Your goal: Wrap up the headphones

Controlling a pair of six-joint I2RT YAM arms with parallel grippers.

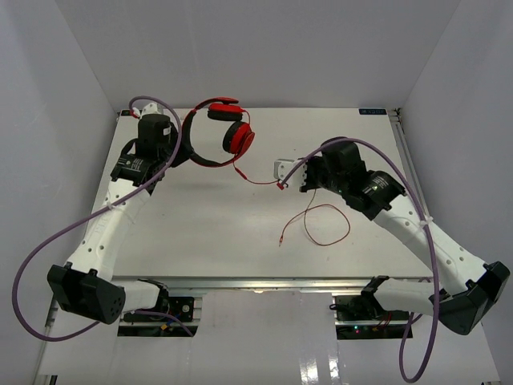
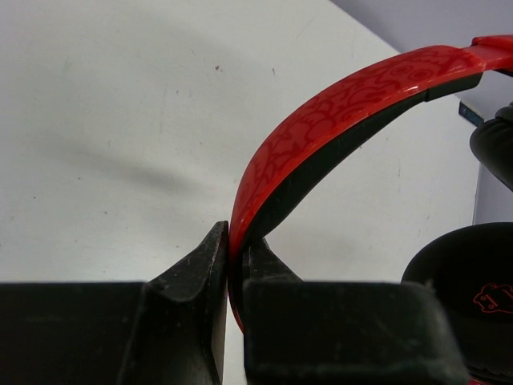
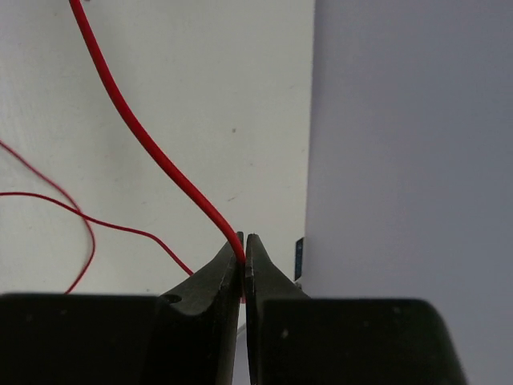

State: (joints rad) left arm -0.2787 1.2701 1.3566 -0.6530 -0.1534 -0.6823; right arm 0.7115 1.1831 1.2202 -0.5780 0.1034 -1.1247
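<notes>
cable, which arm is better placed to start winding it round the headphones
Right, probably. The right gripper is shut on the cable, slack loose on the table; the left gripper clamps the headband.

Left gripper (image 2: 230, 265) clamped on headphones (image 2: 337, 112) headband, black ear pad (image 2: 465, 289) at right, white table (image 2: 120, 120)

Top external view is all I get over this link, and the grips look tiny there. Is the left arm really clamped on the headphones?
Observer: Yes. In the left wrist view the left gripper has its fingers shut on the headband, with the red outer face against one finger and the black padding against the other.
Operator: And the right arm?
Observer: In the right wrist view the right gripper is shut on the red cable, which runs from the tips up and to the left of that view.
</notes>
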